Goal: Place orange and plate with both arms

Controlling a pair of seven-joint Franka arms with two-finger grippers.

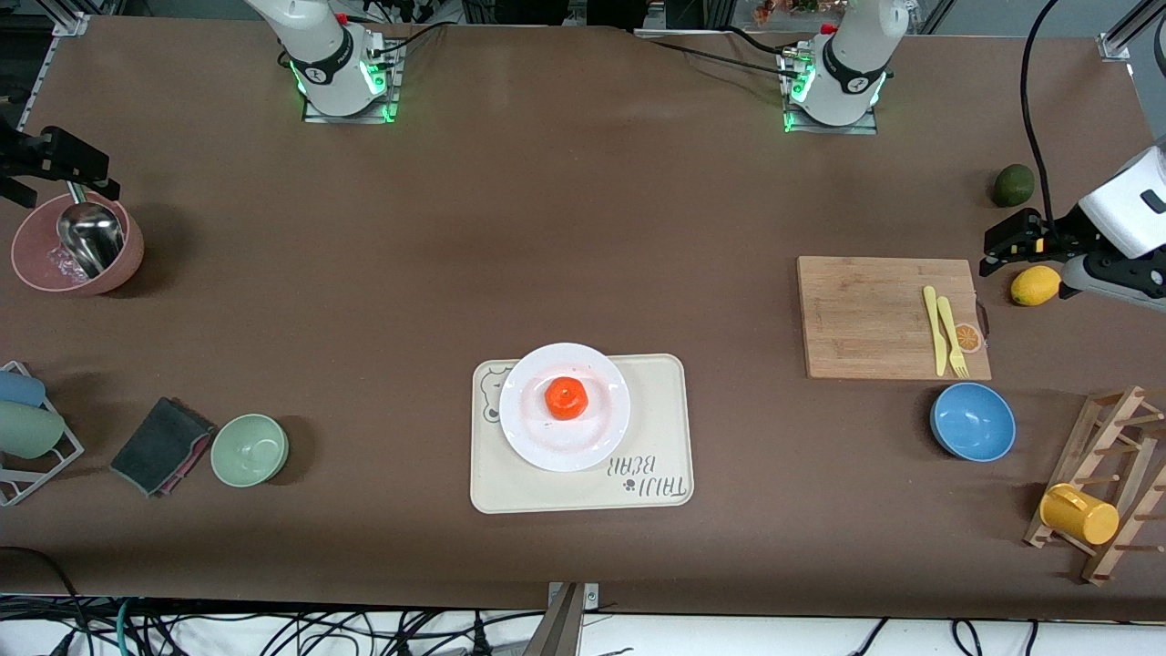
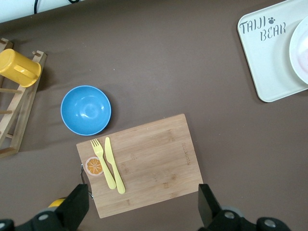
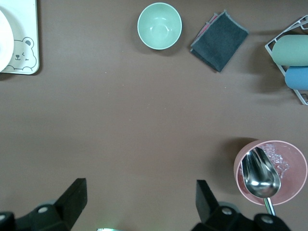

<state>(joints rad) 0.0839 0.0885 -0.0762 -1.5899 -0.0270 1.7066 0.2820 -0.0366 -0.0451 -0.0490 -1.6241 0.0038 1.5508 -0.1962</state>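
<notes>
The orange lies in the middle of the white plate. The plate rests on the cream bear-print tray near the front middle of the table. My left gripper hangs open and empty over the left arm's end of the table, by the cutting board; its own view looks down on the board's edge, with the plate's rim at the border. My right gripper hangs open and empty over the right arm's end, by the pink bowl; its own view shows bare table and a sliver of plate.
A wooden cutting board carries a yellow knife and fork. Round it are a blue bowl, a lemon, a dark green fruit and a mug rack. At the right arm's end are a pink bowl with a scoop, a green bowl, a cloth and a cup rack.
</notes>
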